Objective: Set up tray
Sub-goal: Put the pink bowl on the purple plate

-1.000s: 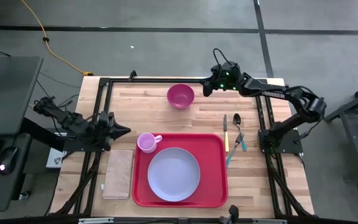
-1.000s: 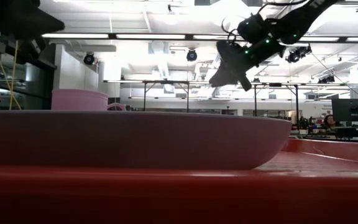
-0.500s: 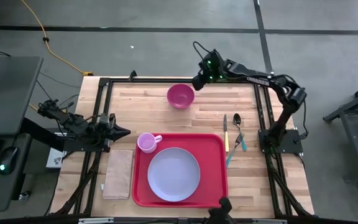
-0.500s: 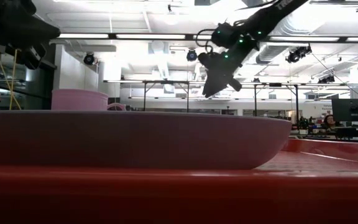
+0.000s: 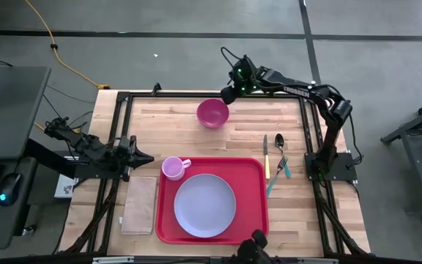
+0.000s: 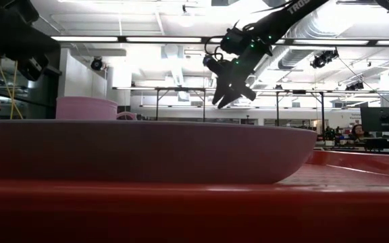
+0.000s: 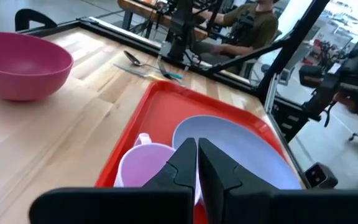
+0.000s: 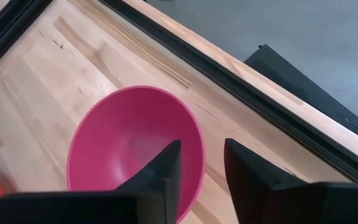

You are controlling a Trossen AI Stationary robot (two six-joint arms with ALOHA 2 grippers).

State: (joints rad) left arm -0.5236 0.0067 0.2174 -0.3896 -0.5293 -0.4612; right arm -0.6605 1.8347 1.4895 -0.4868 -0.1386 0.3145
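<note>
The red tray (image 5: 255, 220) lies at the table's near middle. On it are a pale blue plate (image 5: 204, 205) and, in its far left corner, a pink cup (image 5: 173, 168). A magenta bowl (image 5: 212, 113) stands upright on the bare wood farther back. My right gripper (image 8: 202, 171) hangs open in the air over the bowl's far right rim (image 8: 194, 134), slanting down, and touches nothing. My left gripper (image 7: 197, 162) is shut and empty. It points level toward the cup from the table's left side (image 5: 146, 156).
A tan napkin (image 5: 140, 204) lies left of the tray. A knife (image 5: 266, 155), a spoon (image 5: 279, 139) and a fork (image 5: 280, 167) lie on the wood right of the tray. Black frame rails (image 5: 196, 93) run along the table's edges.
My right gripper has gone along the far edge toward the table's left, to above the bowl. It has tipped to point more steeply down, and its fingers have opened. My left gripper has sunk a little.
</note>
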